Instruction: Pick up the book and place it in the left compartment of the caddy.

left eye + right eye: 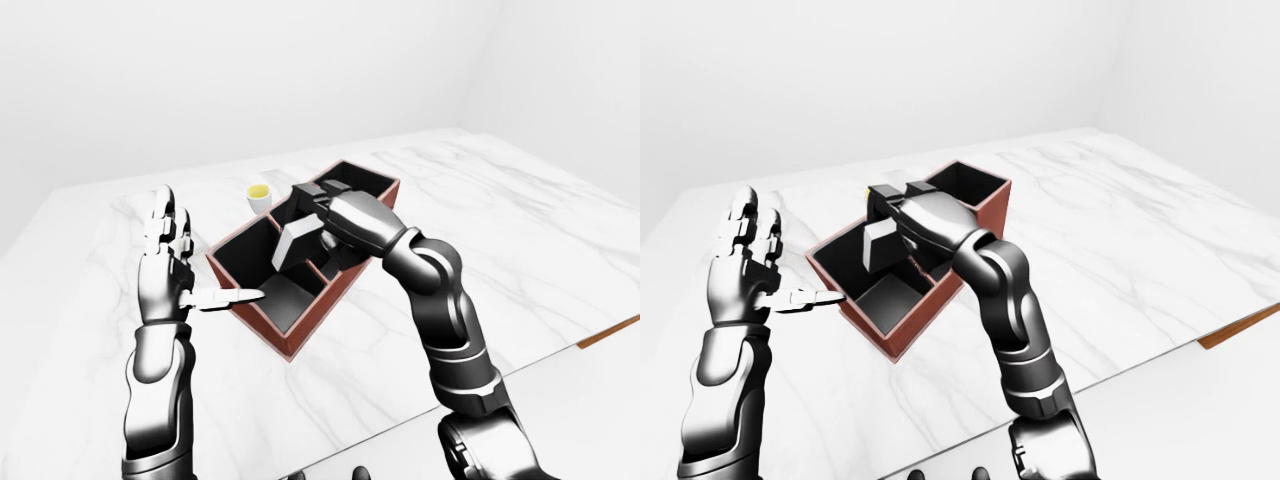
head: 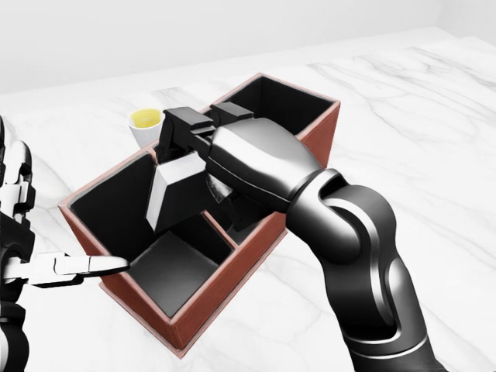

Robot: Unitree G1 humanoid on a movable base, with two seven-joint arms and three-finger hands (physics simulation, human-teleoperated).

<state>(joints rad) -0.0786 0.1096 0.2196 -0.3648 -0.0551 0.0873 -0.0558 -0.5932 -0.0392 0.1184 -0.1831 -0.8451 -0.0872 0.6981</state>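
Your right hand (image 1: 318, 205) grips the book (image 1: 291, 243), tilted over the caddy (image 1: 330, 292) — above its middle and left compartments. Your left hand (image 1: 168, 262) stands spread beside the caddy's left end, one finger (image 1: 232, 296) pointing at it — a cup (image 1: 259, 197) sits beyond.

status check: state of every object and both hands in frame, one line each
Grey hardcover book: held tilted above the caddy's left compartment, not yet released.
Reddish-brown caddy with black interior: upright on the marble table, visible compartment floors bare.
Small white cup: upright, yellow contents, apart from the caddy.
Right hand: shut on the book.
Left hand: open, fingers up, one finger pointing at the caddy's rim.
White marble table: flat, supports caddy and cup.
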